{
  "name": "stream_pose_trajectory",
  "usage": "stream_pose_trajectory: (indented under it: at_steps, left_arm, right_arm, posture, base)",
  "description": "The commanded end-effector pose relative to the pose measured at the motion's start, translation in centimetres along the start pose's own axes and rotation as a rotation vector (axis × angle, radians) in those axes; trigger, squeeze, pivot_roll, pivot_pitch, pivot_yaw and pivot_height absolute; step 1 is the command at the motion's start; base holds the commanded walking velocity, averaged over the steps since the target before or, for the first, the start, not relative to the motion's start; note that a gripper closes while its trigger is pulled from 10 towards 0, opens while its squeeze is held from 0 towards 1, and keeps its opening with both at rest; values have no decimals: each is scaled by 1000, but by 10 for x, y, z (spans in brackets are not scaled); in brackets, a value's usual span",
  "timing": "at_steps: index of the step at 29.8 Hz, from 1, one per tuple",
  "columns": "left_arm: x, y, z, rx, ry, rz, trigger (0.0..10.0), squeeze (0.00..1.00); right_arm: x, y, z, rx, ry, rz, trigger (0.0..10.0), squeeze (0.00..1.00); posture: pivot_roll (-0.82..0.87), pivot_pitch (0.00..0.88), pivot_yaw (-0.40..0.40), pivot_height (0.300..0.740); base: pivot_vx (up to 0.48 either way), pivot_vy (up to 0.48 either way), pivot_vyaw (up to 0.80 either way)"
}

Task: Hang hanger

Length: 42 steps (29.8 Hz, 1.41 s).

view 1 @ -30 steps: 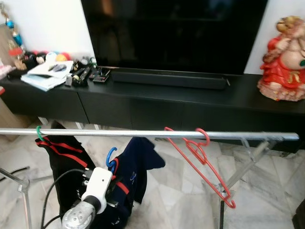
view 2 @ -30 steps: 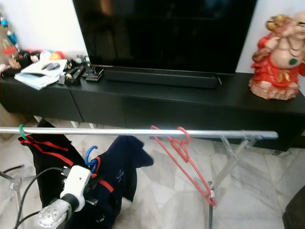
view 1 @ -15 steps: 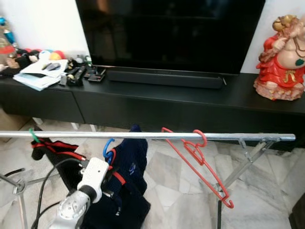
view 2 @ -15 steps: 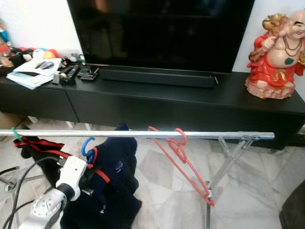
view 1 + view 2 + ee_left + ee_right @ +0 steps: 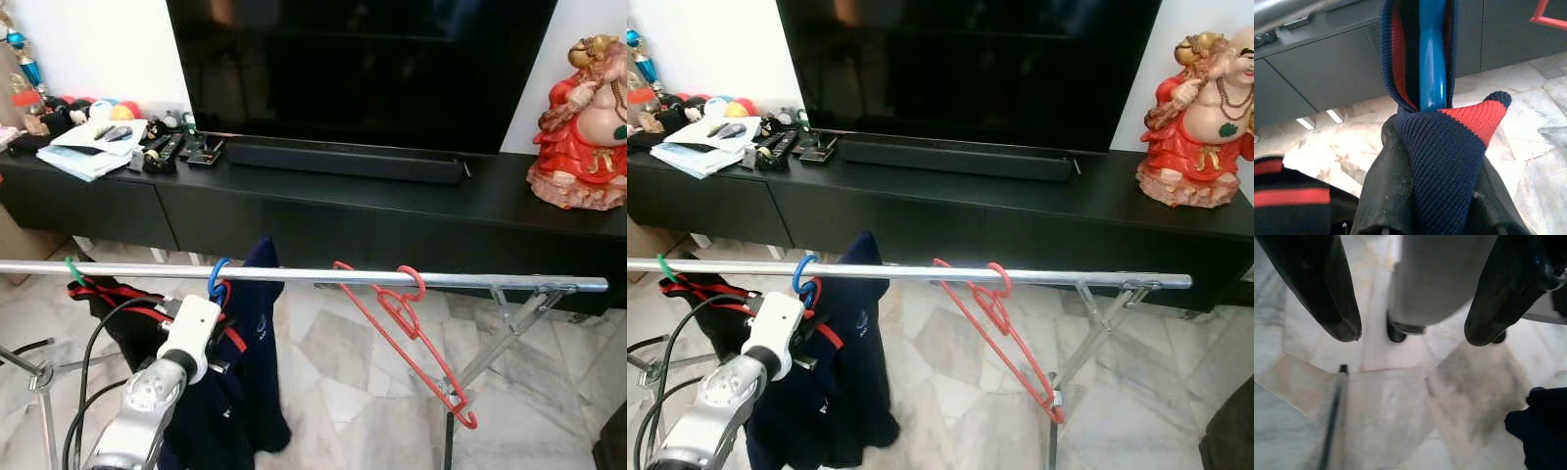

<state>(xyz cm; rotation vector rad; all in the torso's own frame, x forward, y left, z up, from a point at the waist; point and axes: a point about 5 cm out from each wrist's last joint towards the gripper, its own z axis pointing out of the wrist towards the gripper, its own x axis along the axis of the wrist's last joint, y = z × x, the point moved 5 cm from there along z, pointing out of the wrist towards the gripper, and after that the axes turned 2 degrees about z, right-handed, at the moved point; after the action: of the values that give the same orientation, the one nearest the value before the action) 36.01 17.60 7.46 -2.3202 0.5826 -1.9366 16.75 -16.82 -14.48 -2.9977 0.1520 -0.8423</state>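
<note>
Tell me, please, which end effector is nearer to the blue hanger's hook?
The left end effector: it grips the navy garment just below the blue hanger's hook at the rail. The right end effector hangs open above the floor, apart.

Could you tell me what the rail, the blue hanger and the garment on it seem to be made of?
Rail: likely bare metal, silvery with a dull shine. Blue hanger: probably plastic, smooth and glossy with a highlight along it. Garment: knitted fabric, navy with red bands, ribbed stitches visible.
</note>
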Motion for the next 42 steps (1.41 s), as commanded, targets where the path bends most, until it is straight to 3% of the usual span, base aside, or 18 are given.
stream_pose_trajectory:
  at_steps: [1, 5, 9, 13, 18, 23, 27, 28, 29, 30, 36, 42]
  left_arm:
    - [14, -5, 9, 17, 32, -22, 10000, 0]
    - [21, -9, 20, 18, 8, -9, 10000, 0]
    - [18, -13, 24, 34, -17, -32, 10000, 0]
    - [13, -16, 26, 48, -53, -59, 10000, 0]
    - [-12, -5, 21, -10, -172, -57, 10000, 0]
    - [-21, 2, 16, -34, -202, -72, 10000, 0]
    - [-19, 6, 12, -37, -181, -91, 10000, 0]
    - [-14, 6, 11, -25, -144, -106, 10000, 153]
    - [-12, 6, 10, -18, -126, -111, 10000, 153]
    - [-9, 6, 10, -10, -107, -127, 10000, 1000]
    - [4, 2, -3, 49, 6, -209, 10000, 1000]
    - [17, 5, -18, 51, 94, -227, 10000, 1000]
  right_arm:
    - [-16, -17, -1, 30, -53, -7, 10000, 0]
    - [-10, -28, 0, 35, -41, -8, 10000, 0]
    - [-7, -26, 1, 32, -32, -8, 10000, 0]
    - [-5, -8, 0, 16, -18, -3, 10000, 0]
    - [-3, 16, -2, -3, -10, 3, 10000, 0]
    - [-4, 19, -3, -6, -14, 5, 10000, 0]
    - [-4, 13, -2, -1, -22, 5, 10000, 0]
    - [-5, 5, -1, 6, -27, 5, 10000, 0]
    - [-6, 1, -1, 10, -28, 5, 10000, 0]
    - [-6, -4, 0, 14, -31, 4, 10000, 0]
    - [-8, -34, 1, 39, -40, 4, 10000, 0]
    - [-12, -45, 0, 45, -49, 0, 10000, 0]
  posture:
    - [-56, 65, 42, 740]
    - [-63, 69, 48, 740]
    - [-62, 72, 50, 740]
    - [-64, 78, 55, 740]
    - [-65, 88, 60, 740]
    - [-62, 87, 65, 740]
    - [-61, 86, 67, 740]
    - [-61, 84, 69, 740]
    - [-61, 84, 69, 740]
    - [-61, 83, 70, 740]
    - [-68, 74, 76, 740]
    - [-65, 60, 77, 740]
  base:
    - [0, 0, 0]
    - [0, 0, 0]
    - [0, 0, 0]
    - [0, 0, 0]
    - [0, 0, 0]
    - [0, 0, 0]
    - [0, 0, 0]
    - [0, 0, 0]
    - [0, 0, 0]
    - [0, 0, 0]
    - [0, 0, 0]
    - [0, 0, 0]
